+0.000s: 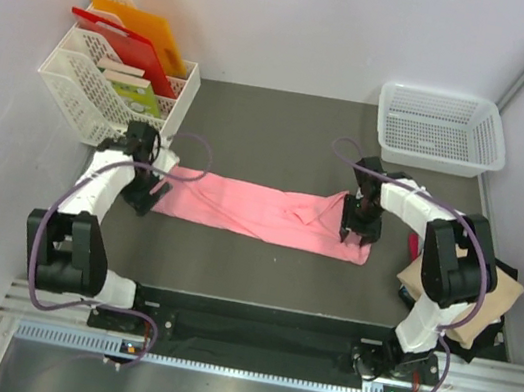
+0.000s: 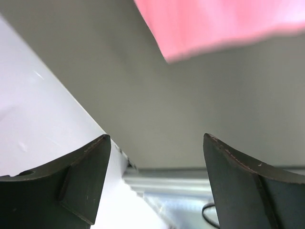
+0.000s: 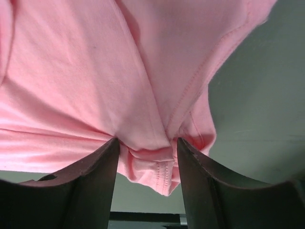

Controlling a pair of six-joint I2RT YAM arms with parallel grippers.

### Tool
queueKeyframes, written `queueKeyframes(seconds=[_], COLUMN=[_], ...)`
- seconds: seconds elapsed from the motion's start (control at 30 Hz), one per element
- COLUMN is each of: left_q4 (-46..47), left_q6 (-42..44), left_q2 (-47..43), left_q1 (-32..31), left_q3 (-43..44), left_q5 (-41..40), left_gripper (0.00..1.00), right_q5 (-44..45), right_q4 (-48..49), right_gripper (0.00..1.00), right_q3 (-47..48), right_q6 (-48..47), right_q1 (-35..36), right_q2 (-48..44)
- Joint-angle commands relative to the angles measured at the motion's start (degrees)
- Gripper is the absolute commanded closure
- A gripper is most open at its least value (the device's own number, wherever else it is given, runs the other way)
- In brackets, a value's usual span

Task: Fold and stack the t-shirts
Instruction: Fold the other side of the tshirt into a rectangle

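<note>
A salmon-pink t-shirt lies folded into a long strip across the middle of the dark table. My right gripper is at its right end, half open and closing on a bunched hem of the pink cloth, which is not yet pinched between the jaws. My left gripper is at the strip's left end. It is open and empty, and the pink edge lies beyond its tips, apart from them. A folded tan-beige t-shirt lies on dark cloth at the right, with a bit of red cloth beside it.
An empty white mesh basket stands at the back right. Another white basket at the back left holds orange, red and green boards. White walls close in the left, back and right. A metal rail runs along the near edge.
</note>
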Motion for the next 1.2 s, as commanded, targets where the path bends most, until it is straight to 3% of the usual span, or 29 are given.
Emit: queueKeyframes(seconds=[0.0,0.17,0.3,0.67,0.87,1.17], left_q4=[-1.79,-3.83,-2.86,2.67,5.75,6.11], left_q6=[-8.27,-14.70,-17.43,-16.91,-14.80,-14.62], left_q2=[3.90,13.13,18.40,24.57,22.28,20.88], left_q1=[0.22,0.22,-0.04,-2.85,-2.76,-2.67], left_q3=[11.07,16.98,20.76,20.07,12.17,9.60], left_q5=[7.53,15.62,17.30,13.17,9.48,9.74], left_gripper=[0.18,0.19,0.22,0.28,0.54,1.00], right_q5=[2.67,4.16,3.90,5.04,4.79,4.87], right_q4=[-1.07,-1.07,-0.11,1.22,1.13,0.51], right_gripper=[0.48,0.50,0.52,0.57,0.59,0.60], right_q3=[3.94,3.68,0.79,-4.32,-4.15,-3.44], right_q6=[-1.32,-1.67,-1.15,-0.62,-0.44,-0.53], right_q1=[0.09,1.41,1.85,1.85,1.76,1.67], right_q2=[-0.79,-1.23,-2.37,-4.57,-4.22,-3.69])
